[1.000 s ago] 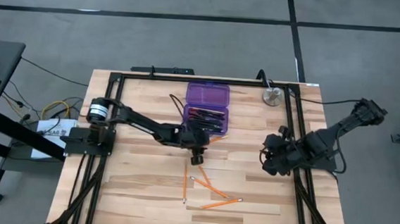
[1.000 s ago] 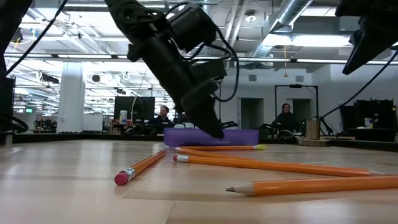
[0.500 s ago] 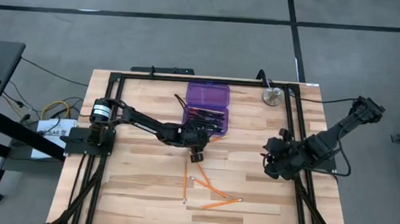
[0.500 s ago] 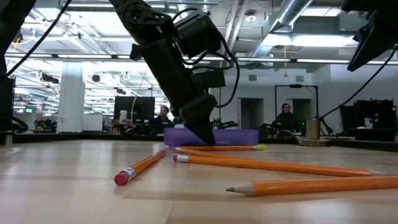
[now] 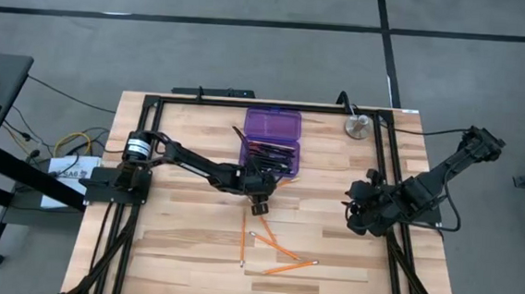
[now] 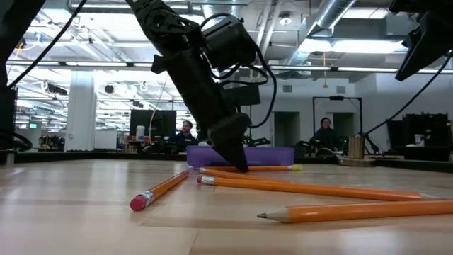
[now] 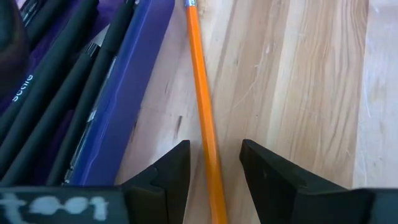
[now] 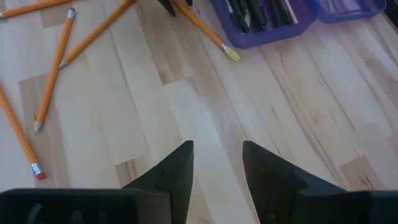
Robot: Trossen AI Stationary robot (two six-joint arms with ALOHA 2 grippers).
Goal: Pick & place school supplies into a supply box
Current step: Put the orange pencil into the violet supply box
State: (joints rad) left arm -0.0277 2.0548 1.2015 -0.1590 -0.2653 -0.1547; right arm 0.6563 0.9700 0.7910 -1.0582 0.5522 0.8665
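A: Start at the left gripper [image 5: 258,205]. What are its fingers doing?

B: Spread apart, with an orange pencil [image 7: 203,118] lying in the gap between them. The pads stand either side of it, and I cannot tell whether either one touches it yet. In the low view the fingertips [image 6: 236,164] are right down at the table [image 5: 172,243], on that pencil.

A: And a second ago?

B: The gripper was a little farther out from the purple supply box [image 5: 272,143] and its tip pointed more to one side. It has since drawn in and come down over the pencil. The opening has not changed.

A: Where is the box from the gripper?

B: Just beside it, on the far side. Its tray wall runs alongside the pencil, close to one finger, and slim black pens [image 7: 56,106] lie inside. The hinged lid lies open flat beyond the tray.

A: The other supplies?

B: On the near side of the gripper, loose orange pencils [image 5: 274,248] lie scattered on the wood, some crossing.

A: The right arm?

B: The right gripper [image 5: 358,211] hangs well off to the side above bare table, fingers parted, holding nothing. It has barely shifted. A silver disc [image 5: 357,127] sits beyond it, near the far edge.
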